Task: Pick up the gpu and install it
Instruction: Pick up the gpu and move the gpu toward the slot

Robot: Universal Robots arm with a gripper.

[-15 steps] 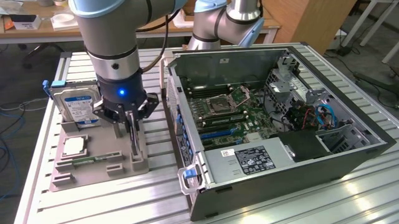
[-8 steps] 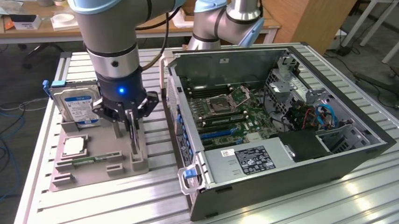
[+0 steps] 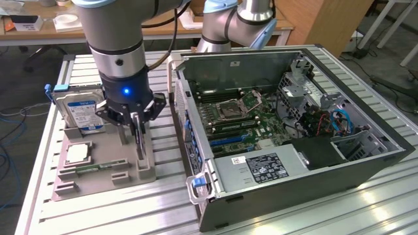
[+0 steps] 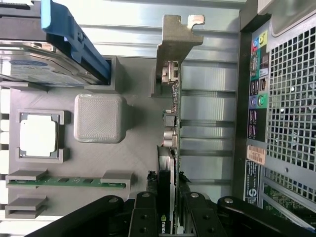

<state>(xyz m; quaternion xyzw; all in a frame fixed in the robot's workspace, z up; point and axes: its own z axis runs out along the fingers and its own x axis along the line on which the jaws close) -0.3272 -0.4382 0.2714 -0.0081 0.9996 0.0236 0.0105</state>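
Note:
The gpu (image 3: 139, 143) hangs on edge just above the grey holder tray (image 3: 98, 178), just beside the open computer case (image 3: 365, 161). In the wrist view the gpu (image 4: 171, 123) runs as a thin green card with its silver end bracket at the far end and a black block between my fingers. My gripper (image 3: 135, 126) comes straight down on its top edge. Its fingers (image 4: 144, 217) sit on both faces of the card, so the gripper (image 4: 169, 219) is shut on the gpu. The card is lifted out of its slot. The motherboard (image 3: 238, 122) lies exposed inside the case.
A silver hard drive (image 3: 80, 112) with a blue-white label stands in the tray at the exterior view's left, next to a square CPU chip (image 3: 77, 152) and a RAM stick (image 4: 64, 181). The case's rear panel (image 4: 291, 98) is close beside the card. A second arm (image 3: 235, 24) stands behind the case.

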